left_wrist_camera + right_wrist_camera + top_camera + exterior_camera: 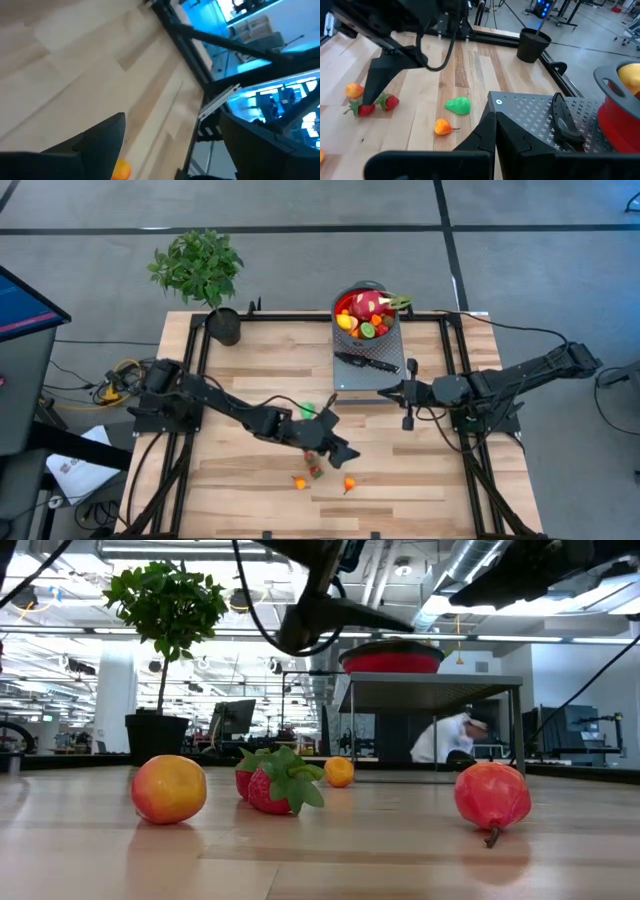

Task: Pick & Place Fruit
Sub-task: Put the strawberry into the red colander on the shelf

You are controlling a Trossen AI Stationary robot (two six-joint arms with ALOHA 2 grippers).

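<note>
You're hovering the left gripper (343,452), fingers spread, over the strawberries (314,470) at 6 o'clock; they're looking light and slick, so pinch mid-body. Right gripper (385,391) is sitting closed, empty.

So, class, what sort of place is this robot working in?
Probably a robotics lab or workshop: bare ceiling pipes overhead, computer monitors on benches behind, and a wooden table in a metal frame on a plain grey floor.

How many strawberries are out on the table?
2. One strawberry lies beside the orange fruit; the other strawberry is right next to it, toward the green fruit. The bowl may hide more.
</note>
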